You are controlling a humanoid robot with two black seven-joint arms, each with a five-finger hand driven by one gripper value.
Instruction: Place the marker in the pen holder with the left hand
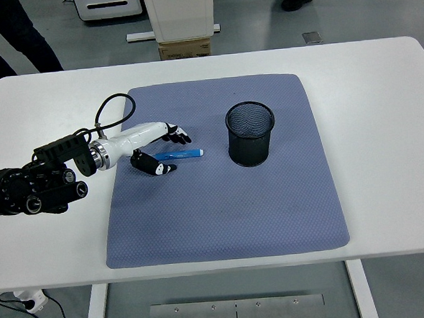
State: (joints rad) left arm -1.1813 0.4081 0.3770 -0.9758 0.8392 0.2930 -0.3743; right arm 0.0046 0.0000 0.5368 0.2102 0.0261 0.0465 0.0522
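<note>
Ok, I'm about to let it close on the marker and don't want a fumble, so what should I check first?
1. Left hand at the marker: ok, fingers above it, thumb below its left end.
2. Marker gripped: not ok, it lies flat on the blue mat.
3. Pen holder upright, mouth open: ok.
4. Path from marker to holder free of objects: ok.
5. Fingers touching the marker: cannot tell.

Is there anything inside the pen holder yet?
Nothing shows inside the pen holder: only dark mesh wall and interior; the near wall hides the very bottom. The marker lies on the mat, at the left hand.
</note>
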